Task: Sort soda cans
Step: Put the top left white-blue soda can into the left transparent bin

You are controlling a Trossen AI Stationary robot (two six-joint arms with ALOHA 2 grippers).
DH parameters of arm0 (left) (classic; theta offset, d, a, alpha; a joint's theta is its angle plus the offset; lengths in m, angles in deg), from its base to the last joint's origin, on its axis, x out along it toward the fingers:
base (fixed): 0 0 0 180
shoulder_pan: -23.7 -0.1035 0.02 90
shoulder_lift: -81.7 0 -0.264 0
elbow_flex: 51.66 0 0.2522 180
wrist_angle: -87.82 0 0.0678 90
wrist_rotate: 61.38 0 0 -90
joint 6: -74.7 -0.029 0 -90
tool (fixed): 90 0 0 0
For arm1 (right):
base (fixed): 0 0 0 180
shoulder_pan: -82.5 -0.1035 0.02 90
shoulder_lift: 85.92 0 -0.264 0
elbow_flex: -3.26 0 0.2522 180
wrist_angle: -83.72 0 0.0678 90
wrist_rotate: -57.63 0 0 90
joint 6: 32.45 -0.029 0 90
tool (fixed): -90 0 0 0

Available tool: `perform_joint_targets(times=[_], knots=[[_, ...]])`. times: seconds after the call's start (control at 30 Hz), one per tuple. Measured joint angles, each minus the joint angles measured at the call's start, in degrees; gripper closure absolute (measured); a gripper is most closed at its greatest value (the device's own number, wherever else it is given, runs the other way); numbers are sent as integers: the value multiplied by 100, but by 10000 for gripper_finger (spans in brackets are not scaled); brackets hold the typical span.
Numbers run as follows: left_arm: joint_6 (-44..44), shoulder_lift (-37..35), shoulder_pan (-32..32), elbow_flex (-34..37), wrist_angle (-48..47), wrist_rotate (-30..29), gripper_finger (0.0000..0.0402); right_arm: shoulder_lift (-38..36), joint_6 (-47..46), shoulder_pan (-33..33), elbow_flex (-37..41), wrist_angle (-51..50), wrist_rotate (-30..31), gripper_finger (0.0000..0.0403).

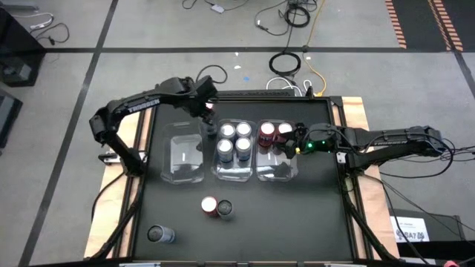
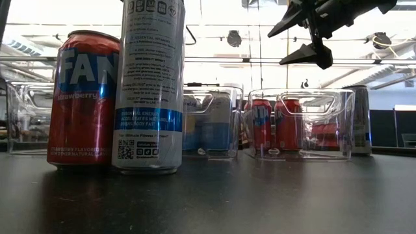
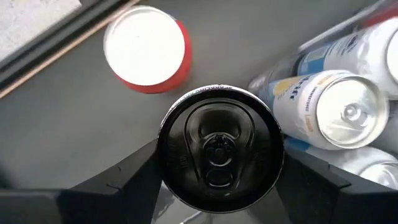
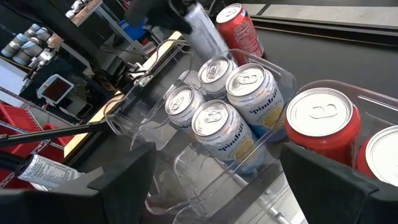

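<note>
My left gripper [image 1: 210,126] stands just beyond the far end of the middle bin, shut on a dark grey soda can [image 3: 219,152]. A red can [image 3: 146,50] stands on the table right beside it. Three clear bins sit side by side: the left one [image 1: 184,157] holds nothing, the middle one [image 1: 234,169] holds several blue-silver cans [image 4: 214,102], and the right one [image 1: 276,170] holds two red cans [image 4: 320,121]. My right gripper [image 4: 214,186] hangs open over the right bin's right end, with nothing between its fingers. My left gripper pinches the dark grey can's upper side wall [image 3: 166,155], just under the rim, between its two fingers, one on each opposite side. The fingers come from above, pointing steeply down. The can stands upright in the hold; its bottom is clear of the table.
Near the table's front edge a red can [image 1: 209,206] and a tall silver can [image 1: 225,209] stand together, large in the low view. Another can [image 1: 159,235] sits at the near left corner. Cables lie on the floor beyond the far edge.
</note>
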State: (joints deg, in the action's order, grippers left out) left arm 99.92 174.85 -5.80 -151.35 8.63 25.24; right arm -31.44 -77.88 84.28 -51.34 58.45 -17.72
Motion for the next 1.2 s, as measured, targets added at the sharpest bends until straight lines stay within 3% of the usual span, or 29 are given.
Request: perform_joint_targets(times=[0.67, 0.97, 1.2], knots=[[499, -2151, 0, -39, -592, -111, 129, 0, 160, -2, 0, 2, 24, 67], [1223, -3016, 148, -42, -1939, -499, 130, 0, 160, -1, 0, 2, 26, 67], [1925, -3151, 649, 187, -2435, -669, 130, -1, 258, 2, 0, 2, 57, 67]])
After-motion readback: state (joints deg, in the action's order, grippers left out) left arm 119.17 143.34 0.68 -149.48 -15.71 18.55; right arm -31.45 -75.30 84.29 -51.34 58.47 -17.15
